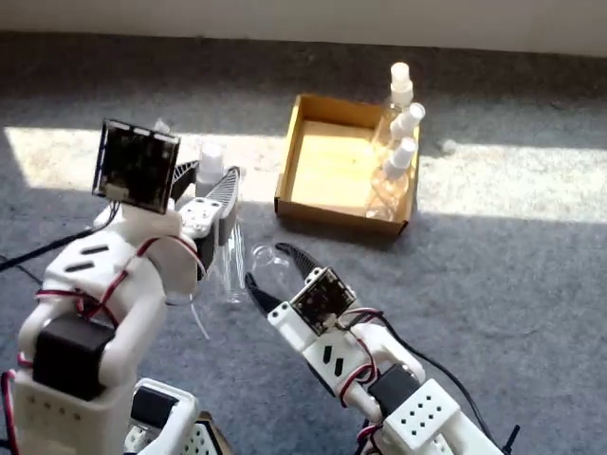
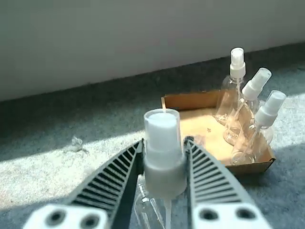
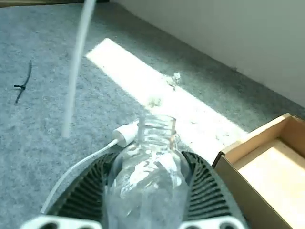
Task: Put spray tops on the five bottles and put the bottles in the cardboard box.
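Clear thin plastic is what the right gripper (image 3: 147, 158) has to deal with: the open bottle (image 3: 145, 174) looks light, smooth and easy to squash, so the safest hold seems to be low on the shoulder or body, leaving the threaded neck free. That is where the jaws sit, spread about as wide as the bottle and pressed against both of its sides, with the mouth poking out past the fingertips, above the grey carpet (image 1: 512, 284).

The left gripper (image 2: 163, 143) is clamped on a white spray top (image 2: 163, 126), pinching its stiff collar with the cap standing above the jaws. Its thin dip tube (image 3: 78, 62) hangs down, well off to one side of the bottle's mouth. The tube looks bendy and will likely need threading into the neck before any twisting.

Another spray top (image 3: 125, 135) lies on the carpet behind the held bottle. The cardboard box (image 1: 287, 180) stands just beyond the right gripper, with three capped bottles (image 1: 396, 156) leaning along one wall.
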`<control>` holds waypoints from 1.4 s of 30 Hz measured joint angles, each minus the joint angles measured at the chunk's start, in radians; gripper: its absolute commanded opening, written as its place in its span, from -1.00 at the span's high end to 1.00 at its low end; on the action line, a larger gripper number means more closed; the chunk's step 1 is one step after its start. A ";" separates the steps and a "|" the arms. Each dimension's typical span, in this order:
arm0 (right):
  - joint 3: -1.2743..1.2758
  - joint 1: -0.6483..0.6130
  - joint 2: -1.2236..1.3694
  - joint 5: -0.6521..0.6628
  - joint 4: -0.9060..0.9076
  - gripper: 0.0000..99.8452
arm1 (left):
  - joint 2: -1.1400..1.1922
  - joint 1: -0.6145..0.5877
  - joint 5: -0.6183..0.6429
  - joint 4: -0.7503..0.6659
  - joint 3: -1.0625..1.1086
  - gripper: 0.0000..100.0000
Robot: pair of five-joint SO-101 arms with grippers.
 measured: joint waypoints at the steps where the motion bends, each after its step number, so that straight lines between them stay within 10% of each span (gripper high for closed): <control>1: 0.009 -0.014 0.000 0.000 -0.002 0.99 | -0.048 0.002 0.009 -0.046 0.051 0.86; 23: 0.058 0.114 -0.002 0.049 -0.155 0.99 | -0.319 0.186 0.109 -0.115 0.123 0.86; 42: 0.058 0.115 -0.002 0.049 -0.155 0.99 | -0.008 0.101 0.074 -0.542 0.210 0.99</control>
